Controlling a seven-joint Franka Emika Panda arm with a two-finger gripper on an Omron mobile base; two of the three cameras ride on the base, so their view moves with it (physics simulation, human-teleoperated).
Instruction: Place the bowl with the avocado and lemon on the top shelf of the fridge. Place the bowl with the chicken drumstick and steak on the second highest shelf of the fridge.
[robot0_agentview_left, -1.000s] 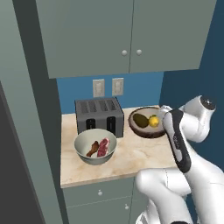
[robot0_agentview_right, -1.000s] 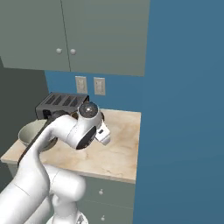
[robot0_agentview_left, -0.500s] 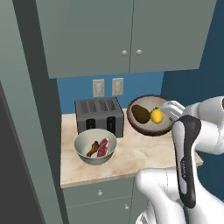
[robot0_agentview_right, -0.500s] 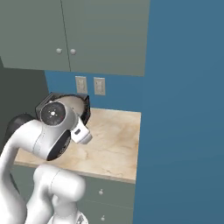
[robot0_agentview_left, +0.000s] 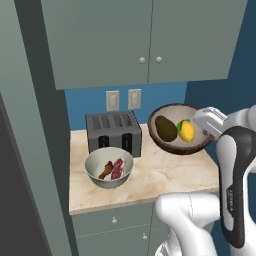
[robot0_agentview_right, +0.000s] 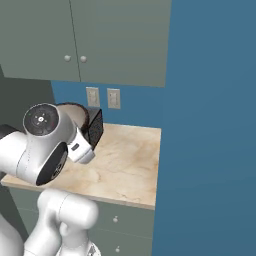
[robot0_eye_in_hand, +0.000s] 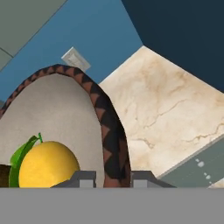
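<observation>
Brown wooden bowl (robot0_agentview_left: 181, 146) holding avocado (robot0_agentview_left: 165, 128) and lemon (robot0_agentview_left: 186, 131) hangs above the marble bench (robot0_agentview_left: 165, 172), its 3 o'clock rim pinched between the jaws of the gripper (robot0_eye_in_hand: 112, 177).

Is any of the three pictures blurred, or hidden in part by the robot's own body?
Left base view: sharp, evenly lit, the brown bowl and lemon plain. Right base view: also sharp, but the white arm covers most of the bowl. Hand view: very close, the gripper astride the bowl rim, no glare.
</observation>
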